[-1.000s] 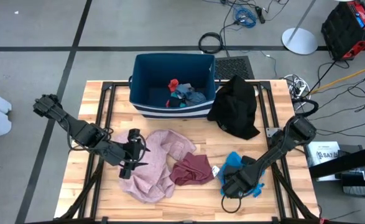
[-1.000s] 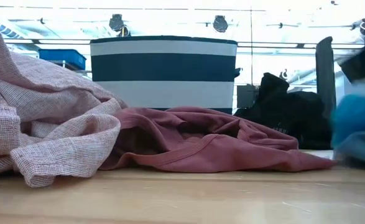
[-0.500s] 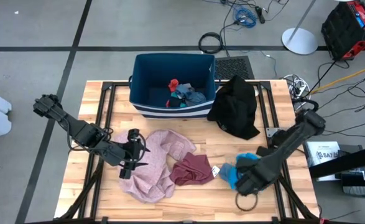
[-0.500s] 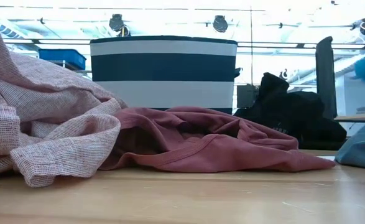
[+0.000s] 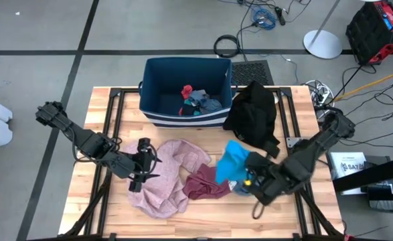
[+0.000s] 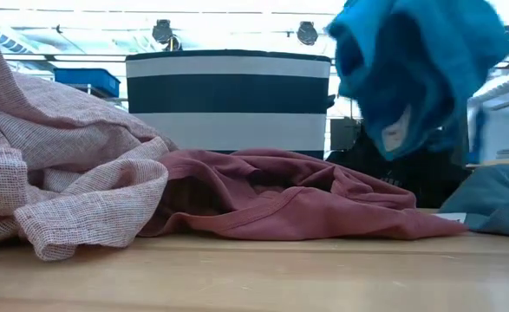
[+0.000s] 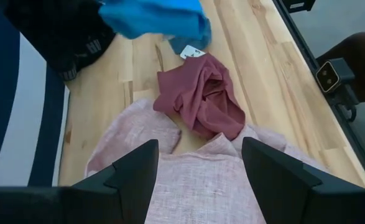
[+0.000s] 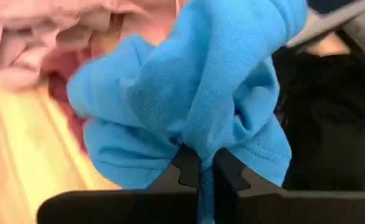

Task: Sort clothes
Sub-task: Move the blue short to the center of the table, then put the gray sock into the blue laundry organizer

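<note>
While clamped tight on a bunched bright blue garment (image 5: 233, 163), right gripper (image 8: 199, 179) held up off the table (image 5: 183, 217), cloth hanging in folds around the shut fingers. Just beside and below it, maroon garment (image 5: 206, 182) crumpled on the wood, touching the pale pink garment (image 5: 163, 177) over which the left gripper (image 7: 194, 171) hovers with fingers spread apart, holding nothing. Farther off from the right gripper, black garment (image 5: 253, 114) heaped beside the striped bin (image 5: 186, 84), small red, teal and grey socks (image 5: 196, 100) lying inside.
</note>
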Tool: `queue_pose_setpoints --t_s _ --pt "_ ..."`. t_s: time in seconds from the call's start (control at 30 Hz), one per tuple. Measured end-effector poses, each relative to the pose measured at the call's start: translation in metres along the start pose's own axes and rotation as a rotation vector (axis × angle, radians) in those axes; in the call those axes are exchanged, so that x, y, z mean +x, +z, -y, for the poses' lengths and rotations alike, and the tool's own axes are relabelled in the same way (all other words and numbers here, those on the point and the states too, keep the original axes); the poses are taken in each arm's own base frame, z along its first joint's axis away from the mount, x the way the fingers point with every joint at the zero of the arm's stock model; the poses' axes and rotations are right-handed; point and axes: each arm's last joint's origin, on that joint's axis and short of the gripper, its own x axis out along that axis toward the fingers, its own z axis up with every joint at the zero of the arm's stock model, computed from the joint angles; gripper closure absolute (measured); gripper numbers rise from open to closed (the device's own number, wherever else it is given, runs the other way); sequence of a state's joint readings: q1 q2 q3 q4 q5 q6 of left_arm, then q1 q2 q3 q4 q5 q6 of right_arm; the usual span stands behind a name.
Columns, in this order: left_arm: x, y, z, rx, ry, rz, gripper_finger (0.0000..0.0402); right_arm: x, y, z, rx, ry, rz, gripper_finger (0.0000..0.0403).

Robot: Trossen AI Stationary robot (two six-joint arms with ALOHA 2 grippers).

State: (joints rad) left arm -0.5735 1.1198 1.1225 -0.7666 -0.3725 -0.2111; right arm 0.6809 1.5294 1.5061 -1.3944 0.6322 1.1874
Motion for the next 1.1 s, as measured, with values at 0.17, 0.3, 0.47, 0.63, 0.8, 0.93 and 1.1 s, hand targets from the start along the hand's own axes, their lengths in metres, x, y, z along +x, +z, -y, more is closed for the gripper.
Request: queue_pose_setpoints --t_s 0.17,0.3,0.47,0.63,0.8,0.93,1.1 --pt "0.000 0.000 0.000 -0.020 0.000 0.004 0.0159 0.048 0.010 0.007 -0.034 -0.065 -0.024 0.0402" --pt "0.000 0.001 0.000 -0.049 -0.001 0.010 0.0159 0.095 0.005 0.022 -0.029 -0.095 -0.143 0.0402" --pt "0.000 0.002 0.001 -0.054 -0.005 0.024 0.0159 0.140 -0.006 0.042 -0.007 -0.102 -0.250 0.0402" --pt "0.000 0.002 0.001 -0.053 -0.006 0.025 0.0159 0.161 -0.010 0.055 -0.002 -0.045 -0.356 0.0383" --pt "0.000 0.002 0.001 -0.046 -0.006 0.024 0.0159 0.152 0.010 0.058 -0.041 0.016 -0.384 0.0315" --pt "0.000 0.002 0.001 -0.045 -0.005 0.024 0.0159 0.129 0.036 0.058 -0.073 0.076 -0.396 0.0250" --pt "0.003 0.004 0.002 -0.029 0.007 0.040 0.0159 0.094 0.058 0.054 -0.050 0.085 -0.363 0.0204"
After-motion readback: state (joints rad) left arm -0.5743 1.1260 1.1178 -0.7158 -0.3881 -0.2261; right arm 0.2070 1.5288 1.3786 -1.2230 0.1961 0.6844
